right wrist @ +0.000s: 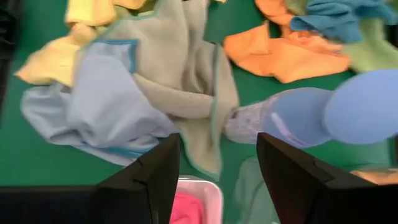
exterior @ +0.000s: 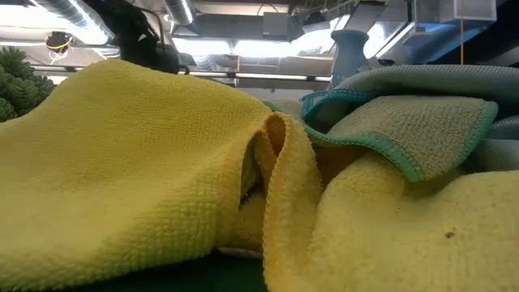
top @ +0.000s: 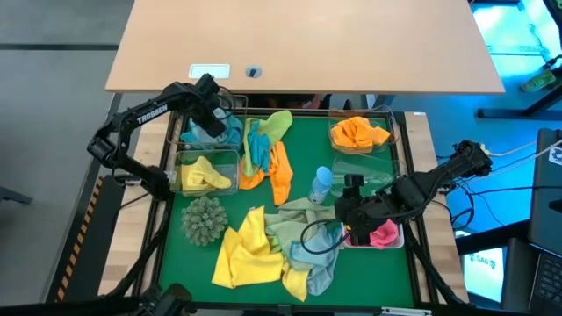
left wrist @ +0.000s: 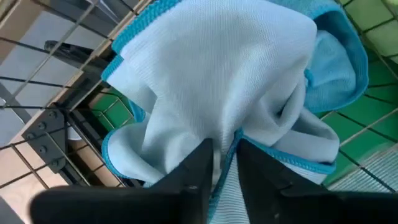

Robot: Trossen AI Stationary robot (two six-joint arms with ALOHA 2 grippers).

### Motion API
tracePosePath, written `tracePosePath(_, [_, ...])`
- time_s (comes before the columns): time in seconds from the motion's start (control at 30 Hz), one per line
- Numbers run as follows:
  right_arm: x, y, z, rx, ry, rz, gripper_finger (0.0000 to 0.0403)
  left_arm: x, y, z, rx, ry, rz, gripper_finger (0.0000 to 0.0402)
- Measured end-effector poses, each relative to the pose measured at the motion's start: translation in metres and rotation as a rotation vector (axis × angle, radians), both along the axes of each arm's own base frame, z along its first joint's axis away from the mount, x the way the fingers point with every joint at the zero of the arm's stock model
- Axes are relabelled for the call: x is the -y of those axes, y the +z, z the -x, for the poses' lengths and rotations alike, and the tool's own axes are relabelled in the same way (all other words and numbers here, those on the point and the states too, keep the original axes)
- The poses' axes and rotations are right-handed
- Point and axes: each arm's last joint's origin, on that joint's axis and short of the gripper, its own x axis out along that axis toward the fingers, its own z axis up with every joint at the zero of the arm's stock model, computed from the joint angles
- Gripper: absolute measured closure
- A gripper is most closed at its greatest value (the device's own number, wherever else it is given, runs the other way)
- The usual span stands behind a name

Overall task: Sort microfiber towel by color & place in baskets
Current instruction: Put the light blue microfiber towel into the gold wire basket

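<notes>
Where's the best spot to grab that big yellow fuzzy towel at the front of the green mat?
Probably its raised fold near the middle of the big yellow microfiber towel, coming straight down from above. The cloth is bunched there, and that spot is clear of the grey-green towel overlapping its right edge.

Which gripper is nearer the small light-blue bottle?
Right. The right gripper hovers just beside the light-blue bottle, above the white basket; the left gripper is far across, at the blue-towel basket.
</notes>
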Motion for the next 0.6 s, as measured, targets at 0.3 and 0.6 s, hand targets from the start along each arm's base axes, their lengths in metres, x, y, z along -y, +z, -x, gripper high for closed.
tracePosePath(0.3, [-0.025, -0.008, -0.015, -0.013, 0.061, -0.241, 0.0192, -0.002, 0.001, -0.001, 0.013, -0.006, -0.020, 0.0255])
tracePosePath(0.6, [-0.065, -0.055, -0.034, -0.128, 0.113, -0.154, 0.0192, -0.002, 0.001, -0.002, 0.021, -0.008, -0.015, 0.0245])
